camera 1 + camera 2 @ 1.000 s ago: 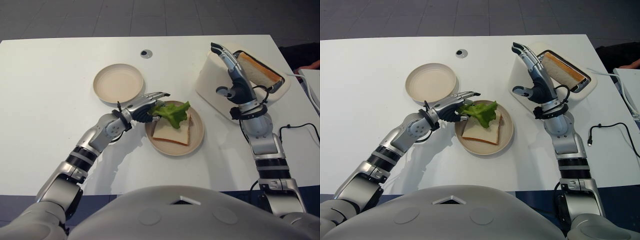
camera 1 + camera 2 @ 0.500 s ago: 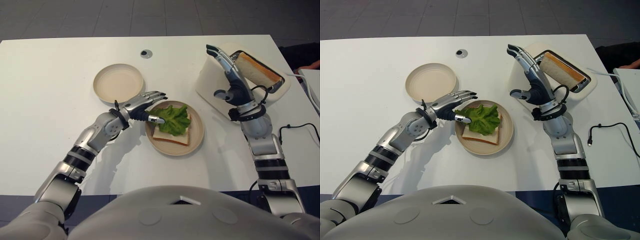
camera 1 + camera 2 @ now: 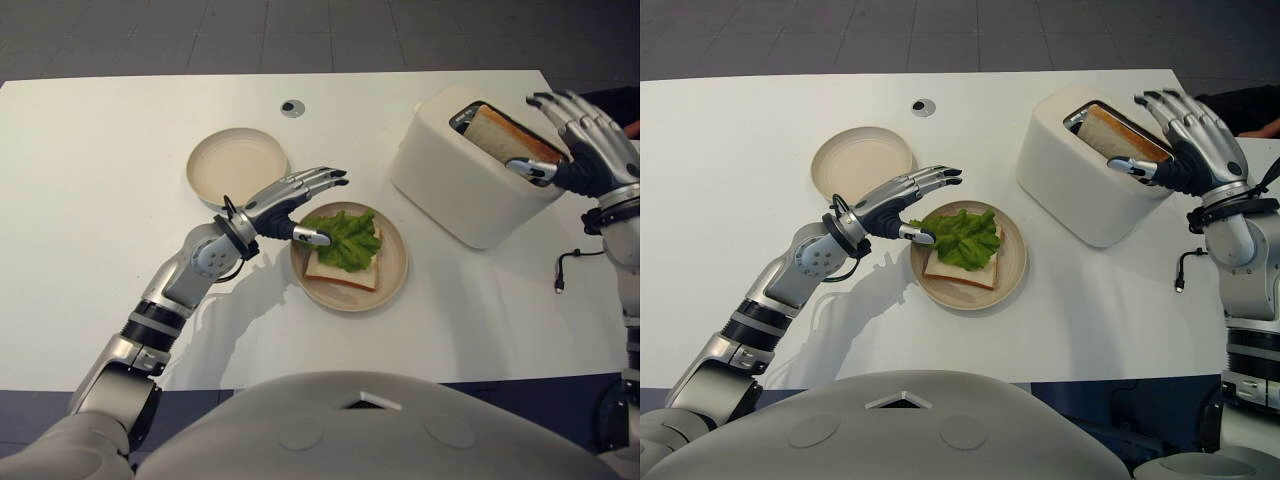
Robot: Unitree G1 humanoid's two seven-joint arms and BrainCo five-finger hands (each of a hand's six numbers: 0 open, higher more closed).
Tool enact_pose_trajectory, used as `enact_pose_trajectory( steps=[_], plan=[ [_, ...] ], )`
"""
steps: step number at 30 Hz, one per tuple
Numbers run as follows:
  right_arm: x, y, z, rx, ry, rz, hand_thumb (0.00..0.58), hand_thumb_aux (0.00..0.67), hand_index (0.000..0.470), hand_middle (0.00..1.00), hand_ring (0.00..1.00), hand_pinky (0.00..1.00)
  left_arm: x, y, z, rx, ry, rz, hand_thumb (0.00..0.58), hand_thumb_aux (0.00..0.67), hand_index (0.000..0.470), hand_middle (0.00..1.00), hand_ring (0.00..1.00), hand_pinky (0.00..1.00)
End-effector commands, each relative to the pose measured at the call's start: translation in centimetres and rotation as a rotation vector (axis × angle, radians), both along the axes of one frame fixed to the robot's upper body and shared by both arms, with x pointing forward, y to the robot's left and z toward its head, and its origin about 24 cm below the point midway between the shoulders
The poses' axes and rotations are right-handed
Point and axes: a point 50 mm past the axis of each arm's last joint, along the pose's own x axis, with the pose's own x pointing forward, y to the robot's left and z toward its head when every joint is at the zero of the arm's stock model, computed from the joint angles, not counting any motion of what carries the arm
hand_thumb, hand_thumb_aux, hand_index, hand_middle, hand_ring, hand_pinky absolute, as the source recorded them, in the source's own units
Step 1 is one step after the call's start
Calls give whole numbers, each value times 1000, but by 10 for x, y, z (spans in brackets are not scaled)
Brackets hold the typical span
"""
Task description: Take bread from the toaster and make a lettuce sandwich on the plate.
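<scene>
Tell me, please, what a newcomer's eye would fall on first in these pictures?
The bright green lettuce leaf stands out first, lying on a slice of white bread on the round beige plate at the middle of the white table, with the robot's left hand open just beside it. Next comes the bulky white toaster at the right, a toasted bread slice sticking out of its slot and the right hand spread open over it.

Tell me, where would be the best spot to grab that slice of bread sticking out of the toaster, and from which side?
Probably the part of the bread slice that stands out of the toaster: nothing else is exposed. It is thin and flat, so pinch its two broad faces from above, where the open right hand hovers, and lift straight out.
</scene>
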Motion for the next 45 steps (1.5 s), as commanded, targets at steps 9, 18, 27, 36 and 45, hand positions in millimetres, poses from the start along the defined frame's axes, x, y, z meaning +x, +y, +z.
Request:
enact_pose_trajectory(
  steps=[9, 18, 27, 36, 45],
  plan=[
    [-1, 18, 61, 333, -399, 173, 580, 670, 470, 1000, 1000, 1000, 4, 5, -7, 4, 24, 29, 0, 0, 0, 0, 0, 0],
    [-11, 59, 71, 703, -384, 481, 580, 670, 470, 1000, 1000, 1000, 11, 14, 5, -168, 8, 102, 0, 0, 0, 0, 0, 0],
    [-8, 134, -52, 1124, 281, 546, 580, 670, 470, 1000, 1000, 1000, 5, 36, 37, -808, 53, 75, 0, 0, 0, 0, 0, 0],
    [-12, 159, -128, 1152, 458, 383, 580, 670, 470, 1000, 1000, 1000, -14, 16, 24, -710, 91, -117, 0, 0, 0, 0, 0, 0],
    [-11, 157, -146, 880, 460, 357, 580, 670, 470, 1000, 1000, 1000, -49, -3, -49, -47, 312, -357, 0, 0, 0, 0, 0, 0]
  ],
)
